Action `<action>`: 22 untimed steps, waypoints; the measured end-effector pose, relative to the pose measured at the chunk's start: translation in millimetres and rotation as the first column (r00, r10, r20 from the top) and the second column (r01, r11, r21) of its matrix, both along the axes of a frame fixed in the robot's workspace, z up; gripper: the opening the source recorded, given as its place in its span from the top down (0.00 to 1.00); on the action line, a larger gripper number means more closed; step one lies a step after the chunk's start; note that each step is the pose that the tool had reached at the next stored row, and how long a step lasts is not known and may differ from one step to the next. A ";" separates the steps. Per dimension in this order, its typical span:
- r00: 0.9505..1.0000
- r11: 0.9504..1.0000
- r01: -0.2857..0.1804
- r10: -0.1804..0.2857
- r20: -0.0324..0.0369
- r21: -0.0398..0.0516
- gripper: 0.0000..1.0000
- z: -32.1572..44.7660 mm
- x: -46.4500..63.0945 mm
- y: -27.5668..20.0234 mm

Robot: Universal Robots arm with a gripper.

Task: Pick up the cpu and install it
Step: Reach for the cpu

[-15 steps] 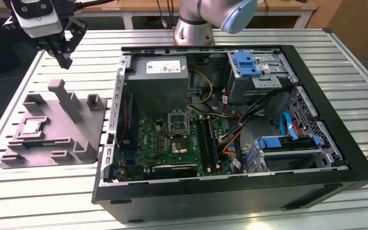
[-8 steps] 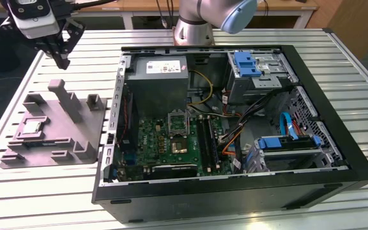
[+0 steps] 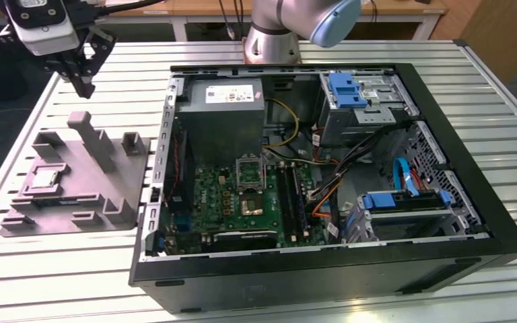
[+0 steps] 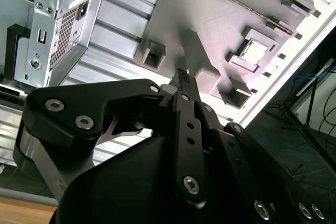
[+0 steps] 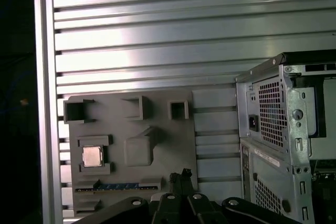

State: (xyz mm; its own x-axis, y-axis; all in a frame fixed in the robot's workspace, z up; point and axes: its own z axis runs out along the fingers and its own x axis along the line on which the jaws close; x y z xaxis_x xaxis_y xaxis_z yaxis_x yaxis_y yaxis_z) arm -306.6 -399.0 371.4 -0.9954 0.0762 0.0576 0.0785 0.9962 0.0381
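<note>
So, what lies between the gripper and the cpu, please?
In the first wrist view, an upright post of the grey tray stands between gripper and cpu.

Silvery cpu (image 5: 92, 156), seemingly flat, in tray (image 5: 181, 156)

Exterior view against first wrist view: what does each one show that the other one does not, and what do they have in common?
The exterior view gives the open inside of the computer case: the motherboard, a blue drive bracket, and also the arm's base. The first wrist view gives the case's outer rear face with its vent holes. Both give the cpu lying in the grey tray on the slatted table, and the empty claw held off the tray.
</note>
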 end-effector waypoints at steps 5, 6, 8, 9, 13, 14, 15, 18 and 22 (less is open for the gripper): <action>1.000 1.000 0.000 0.000 -0.002 0.000 0.89 -0.7 -2.7 0.0; 1.000 1.000 0.000 0.000 -0.003 0.000 0.89 -0.8 -3.2 0.0; 1.000 1.000 0.000 0.000 -0.004 0.000 0.89 -1.0 -4.2 0.0; 1.000 1.000 0.000 0.000 -0.004 0.000 0.89 -1.2 -4.7 0.0; 1.000 1.000 0.000 0.000 -0.007 0.000 0.89 -1.7 -6.2 0.0; 1.000 1.000 0.000 0.000 -0.007 0.000 0.89 -1.9 -6.7 0.0; 1.000 1.000 0.000 0.000 -0.008 0.000 0.89 -2.0 -7.0 0.0; 1.000 1.000 0.000 0.000 -0.010 0.000 0.89 -2.4 -8.0 0.0; 1.000 1.000 0.000 0.000 -0.012 0.000 0.89 -3.0 -10.0 0.0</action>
State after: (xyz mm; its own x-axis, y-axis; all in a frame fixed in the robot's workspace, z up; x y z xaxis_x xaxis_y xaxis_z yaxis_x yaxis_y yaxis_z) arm -316.7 -398.9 368.3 -0.9947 0.0762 0.0694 0.0789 0.9962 0.0371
